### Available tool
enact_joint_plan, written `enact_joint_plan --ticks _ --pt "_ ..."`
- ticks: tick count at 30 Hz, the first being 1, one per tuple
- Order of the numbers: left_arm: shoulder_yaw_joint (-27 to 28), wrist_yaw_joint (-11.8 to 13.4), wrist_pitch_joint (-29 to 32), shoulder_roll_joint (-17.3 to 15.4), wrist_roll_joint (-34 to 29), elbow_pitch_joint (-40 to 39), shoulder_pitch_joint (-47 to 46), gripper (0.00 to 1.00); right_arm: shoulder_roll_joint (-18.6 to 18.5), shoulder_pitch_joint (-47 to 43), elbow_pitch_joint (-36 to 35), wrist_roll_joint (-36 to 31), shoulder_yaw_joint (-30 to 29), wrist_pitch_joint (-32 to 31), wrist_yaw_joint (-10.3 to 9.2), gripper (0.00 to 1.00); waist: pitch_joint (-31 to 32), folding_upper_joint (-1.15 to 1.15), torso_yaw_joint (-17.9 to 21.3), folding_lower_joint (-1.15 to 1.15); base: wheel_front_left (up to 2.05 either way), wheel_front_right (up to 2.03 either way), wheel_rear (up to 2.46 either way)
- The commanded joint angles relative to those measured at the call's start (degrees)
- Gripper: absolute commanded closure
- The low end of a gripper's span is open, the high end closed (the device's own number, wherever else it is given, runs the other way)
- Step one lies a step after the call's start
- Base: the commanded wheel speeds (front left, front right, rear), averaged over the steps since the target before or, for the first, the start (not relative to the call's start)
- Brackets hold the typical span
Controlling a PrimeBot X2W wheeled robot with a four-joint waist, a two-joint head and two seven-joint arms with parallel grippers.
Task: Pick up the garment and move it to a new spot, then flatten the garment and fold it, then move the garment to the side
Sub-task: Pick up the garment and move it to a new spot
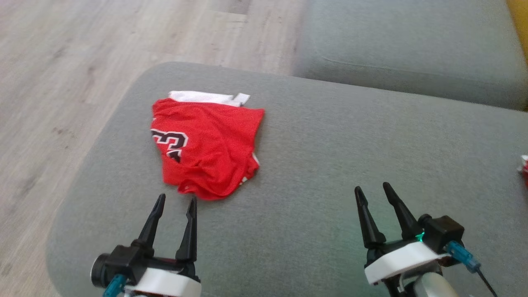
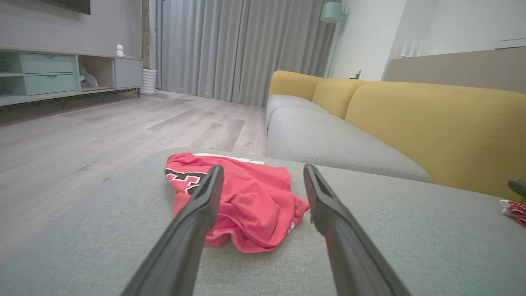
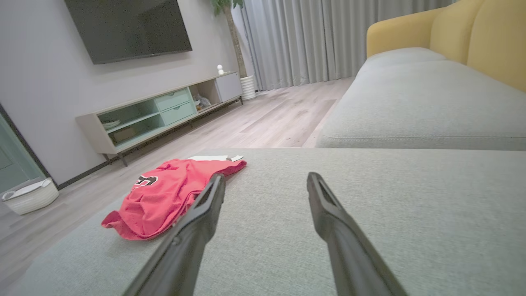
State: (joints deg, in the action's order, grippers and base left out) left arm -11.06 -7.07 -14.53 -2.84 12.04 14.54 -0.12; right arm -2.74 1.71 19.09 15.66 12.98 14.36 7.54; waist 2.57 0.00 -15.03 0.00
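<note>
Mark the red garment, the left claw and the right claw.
red garment [image 1: 206,148]: head view, middle of the red fabric.
left claw [image 1: 176,199]: head view, midway between its two fingertips.
right claw [image 1: 372,187]: head view, midway between its two fingertips.

A grey sofa with yellow backrests stands on pale wood-plank floor. Grey curtains hang beyond; a dark TV hangs on the grey wall above a low cabinet with 2 green drawers.
</note>
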Motion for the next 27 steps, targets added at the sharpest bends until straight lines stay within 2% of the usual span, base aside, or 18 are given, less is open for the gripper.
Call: enact_joint_plan --ticks 1,7,10,14,18,27 --pt "1.89 -0.04 -0.47 -0.04 -0.46 -1.65 -1.71 0.0 -0.14 1.34 -1.67 0.47 1.42 0.63 -0.05 0.0 0.43 0.0 -1.64 0.0 0.0 0.0 0.0" --pt "1.89 -0.18 -0.47 -0.04 -0.61 -1.66 -1.22 0.0 -0.14 1.28 -1.58 0.81 2.7 0.63 -0.05 0.0 0.52 0.0 -3.81 0.0 0.0 0.0 0.0" --pt "2.35 -0.22 -0.47 -0.09 -0.57 -1.65 -1.44 0.0 -0.14 1.56 -1.64 0.67 3.25 0.63 -0.05 0.0 0.0 0.0 -3.48 0.0 0.0 0.0 0.0" --pt "1.06 -0.3 -0.47 -1.71 -2.63 -1.19 -4.34 0.0 -0.14 2.53 -1.58 -0.02 3.24 0.63 -0.05 0.0 -2.2 0.0 -1.91 0.0 0.0 0.0 0.0" --pt "-2.77 -0.37 0.23 -3.49 -3.89 1.32 -10.9 0.0 -0.14 4.31 -2.15 -1.64 3.05 0.63 -0.05 0.0 -5.84 0.0 0.61 0.0 0.0 0.0 0.0" --pt "-17.32 -0.4 11.97 -9.21 1.14 14.56 -33.63 0.0 -0.14 9.55 -5.2 -3.11 2.36 0.63 -0.05 0.0 -16.52 0.0 6.57 0.0 0.0 0.0 0.0"
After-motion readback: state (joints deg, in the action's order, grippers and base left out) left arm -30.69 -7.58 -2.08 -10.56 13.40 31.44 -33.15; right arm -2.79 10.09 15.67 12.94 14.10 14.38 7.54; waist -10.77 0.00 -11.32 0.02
